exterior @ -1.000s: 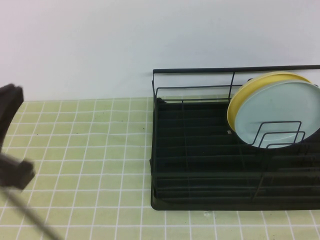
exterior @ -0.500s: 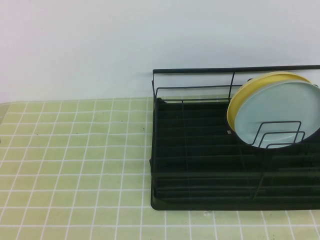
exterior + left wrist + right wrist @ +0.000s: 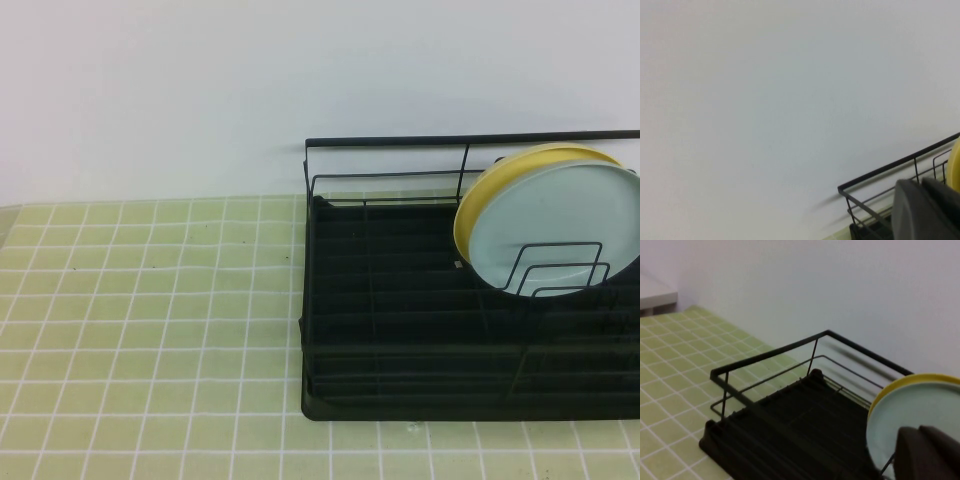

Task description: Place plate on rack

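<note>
A pale blue plate and a yellow plate behind it stand upright on edge in the wire slots at the right of the black dish rack (image 3: 400, 310). In the high view neither arm shows. The left wrist view looks at the white wall and a corner of the rack (image 3: 875, 195), with my left gripper (image 3: 922, 210) shut and empty at the frame's edge. The right wrist view shows the rack (image 3: 785, 430) and the plates (image 3: 912, 415) from above, with my right gripper (image 3: 927, 455) shut, holding nothing, away from the plates.
A green tiled mat (image 3: 150, 330) covers the table left of the rack. A white wall (image 3: 200, 90) stands behind. A grey ledge (image 3: 655, 292) shows at the far side in the right wrist view.
The left arm, visible at the high view's left edge a second ago, has pulled out of view. The plates and rack have not moved.
</note>
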Robot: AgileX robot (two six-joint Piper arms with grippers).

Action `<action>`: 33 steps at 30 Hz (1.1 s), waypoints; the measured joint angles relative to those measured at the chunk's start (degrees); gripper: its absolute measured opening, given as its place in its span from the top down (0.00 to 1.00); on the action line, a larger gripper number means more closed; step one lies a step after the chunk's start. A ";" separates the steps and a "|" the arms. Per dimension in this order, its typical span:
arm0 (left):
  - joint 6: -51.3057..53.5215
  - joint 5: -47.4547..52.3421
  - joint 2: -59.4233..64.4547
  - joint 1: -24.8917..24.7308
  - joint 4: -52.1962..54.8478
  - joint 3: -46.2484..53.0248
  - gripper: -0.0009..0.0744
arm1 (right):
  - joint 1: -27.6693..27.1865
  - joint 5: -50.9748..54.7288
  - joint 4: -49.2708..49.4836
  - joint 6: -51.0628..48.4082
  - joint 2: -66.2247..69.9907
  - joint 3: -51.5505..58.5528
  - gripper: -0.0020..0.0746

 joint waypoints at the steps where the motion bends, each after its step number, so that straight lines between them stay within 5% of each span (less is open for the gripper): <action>1: 0.00 -0.02 0.00 0.00 0.00 0.30 0.99 | 0.00 0.00 0.00 0.00 -0.68 1.01 0.97; 33: 0.10 0.04 0.00 0.00 1.07 1.37 0.99 | 0.00 0.21 2.68 0.24 -2.00 5.32 0.97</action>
